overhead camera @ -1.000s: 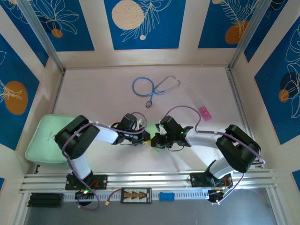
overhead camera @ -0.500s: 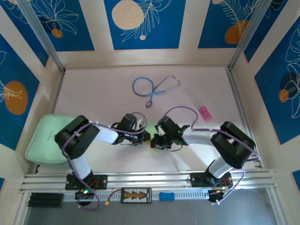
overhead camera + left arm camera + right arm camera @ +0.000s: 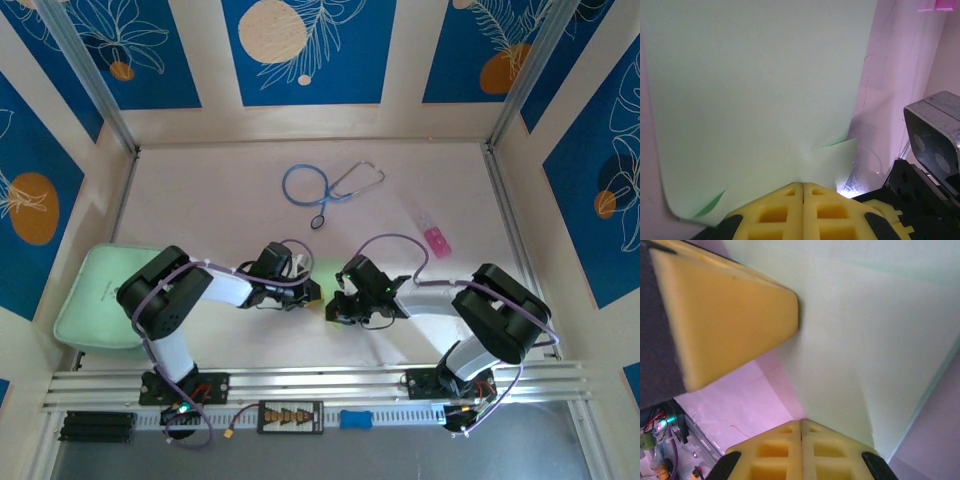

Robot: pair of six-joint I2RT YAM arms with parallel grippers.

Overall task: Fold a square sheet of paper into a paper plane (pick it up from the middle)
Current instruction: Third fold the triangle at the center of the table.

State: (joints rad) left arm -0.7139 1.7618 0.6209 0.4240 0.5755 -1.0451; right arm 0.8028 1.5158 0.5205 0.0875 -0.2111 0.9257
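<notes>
While tight between left hand [image 3: 803,184] and right hand [image 3: 801,421], paper sheet [image 3: 760,95]

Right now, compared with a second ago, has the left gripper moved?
No. The left gripper sits at the same spot below the stethoscope, shut on the square sheet of paper.

Left arm [image 3: 165,292] and right arm [image 3: 503,318]: black rounded joint housings, white link sections, and a lilac cable [image 3: 392,240] looped along each. The right wrist carries a green indicator light [image 3: 386,284]. Left gripper [image 3: 803,184] and right gripper [image 3: 801,421]: yellow wedge-shaped fingers [image 3: 775,214] moulded with square recesses.
</notes>
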